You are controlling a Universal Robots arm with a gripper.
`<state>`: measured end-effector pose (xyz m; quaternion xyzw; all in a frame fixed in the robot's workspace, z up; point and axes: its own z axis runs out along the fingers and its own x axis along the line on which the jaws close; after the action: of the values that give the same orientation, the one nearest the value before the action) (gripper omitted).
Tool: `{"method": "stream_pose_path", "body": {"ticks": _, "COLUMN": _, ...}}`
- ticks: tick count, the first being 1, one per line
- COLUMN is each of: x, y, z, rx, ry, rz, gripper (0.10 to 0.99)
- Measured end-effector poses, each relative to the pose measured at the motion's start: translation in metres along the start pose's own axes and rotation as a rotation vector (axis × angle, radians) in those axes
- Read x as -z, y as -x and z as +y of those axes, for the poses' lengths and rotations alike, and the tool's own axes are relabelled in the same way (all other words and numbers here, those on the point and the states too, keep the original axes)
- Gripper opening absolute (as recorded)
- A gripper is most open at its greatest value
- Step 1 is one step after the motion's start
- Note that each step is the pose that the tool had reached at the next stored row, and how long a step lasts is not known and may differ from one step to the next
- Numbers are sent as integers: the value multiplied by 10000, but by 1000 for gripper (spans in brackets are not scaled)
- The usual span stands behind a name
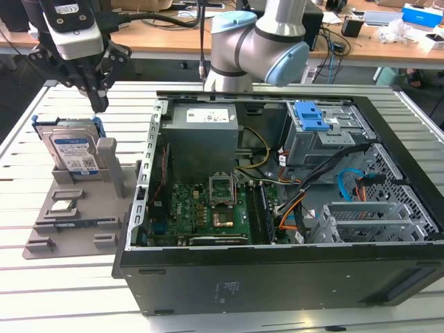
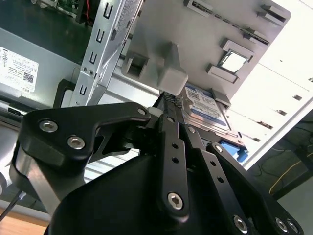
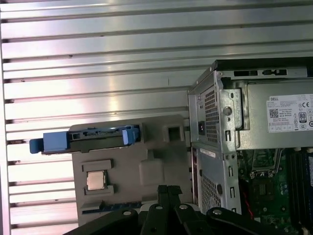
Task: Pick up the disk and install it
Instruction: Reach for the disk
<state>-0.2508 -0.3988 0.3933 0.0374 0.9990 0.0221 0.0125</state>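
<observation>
Blue-framed disk stands on edge in the grey holder, top edge exposed for grasping. Gripper hovers above, fingers together, empty.

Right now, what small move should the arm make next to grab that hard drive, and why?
Probably open the gripper first. It hangs just above the disk, which stands upright in the grey holder, and its fingertips are pressed together, so as they are they could not straddle the disk's top edge.
</observation>
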Motion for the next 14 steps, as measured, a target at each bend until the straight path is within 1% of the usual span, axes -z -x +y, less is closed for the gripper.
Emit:
{"method": "stream_pose_path", "body": {"ticks": 2, "x": 0, "y": -24, "z": -2, "rx": 0, "ry": 1, "rz": -1, "gripper": 102}}
{"method": "stream_pose_path", "body": {"ticks": 4, "x": 1, "y": -67, "z": -5, "rx": 0, "ry": 1, "rz": 0, "gripper": 102}}
{"method": "stream_pose_path", "body": {"ticks": 8, "x": 3, "y": -111, "z": -8, "rx": 0, "ry": 0, "rz": 0, "gripper": 102}}
{"method": "stream_pose_path", "body": {"ticks": 13, "x": 5, "y": -210, "z": -16, "rx": 0, "ry": 0, "rz": -1, "gripper": 102}}
{"method": "stream_pose_path", "body": {"ticks": 14, "x": 6, "y": -220, "z": -16, "rx": 0, "ry": 0, "rz": 0, "gripper": 102}}
